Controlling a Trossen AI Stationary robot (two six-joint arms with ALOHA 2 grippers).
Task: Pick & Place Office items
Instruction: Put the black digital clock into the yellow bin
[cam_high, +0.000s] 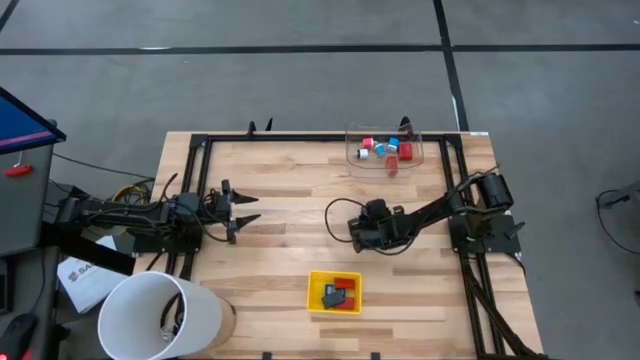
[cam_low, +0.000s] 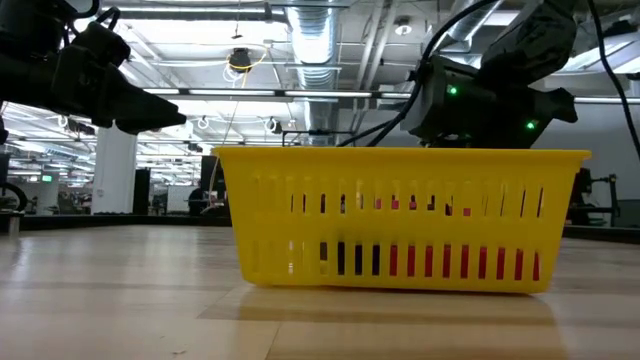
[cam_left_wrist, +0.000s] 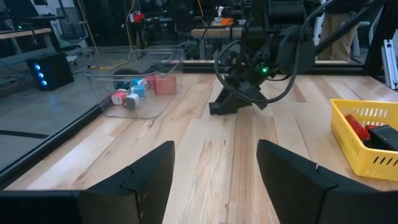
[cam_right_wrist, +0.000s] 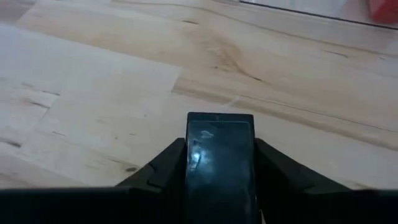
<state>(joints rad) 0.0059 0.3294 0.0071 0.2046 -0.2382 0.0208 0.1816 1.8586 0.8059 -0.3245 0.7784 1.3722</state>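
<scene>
My right gripper (cam_high: 354, 232) is low over the middle of the table, between the clear plastic box (cam_high: 385, 148) and the yellow tray (cam_high: 313, 290), and is shut on a black rectangular office item (cam_right_wrist: 221, 155). The box holds several red, blue and white pieces (cam_high: 388, 152). Black and red pieces (cam_high: 340, 292) lie in the tray. My left gripper (cam_high: 245, 210) waits open over the table's left part, touching nothing. In the left wrist view, the right gripper (cam_left_wrist: 224, 106) slants down toward the boards. My right gripper pinches the black rectangular piece between its two fingers (cam_right_wrist: 168, 163), one on each long side. The piece's flat glossy face (cam_right_wrist: 221, 134) shows and its free end points past the fingertips. The fingers slant down toward the table. Whether the piece touches the boards I cannot tell.
A large white cylinder (cam_high: 160, 315) stands at the table's near left corner. Black frame rails (cam_high: 455, 200) run along the table's sides. Bare wood (cam_high: 290, 240) lies between both grippers and the tray. In the low view the tray (cam_low: 400, 220) fills the foreground.
</scene>
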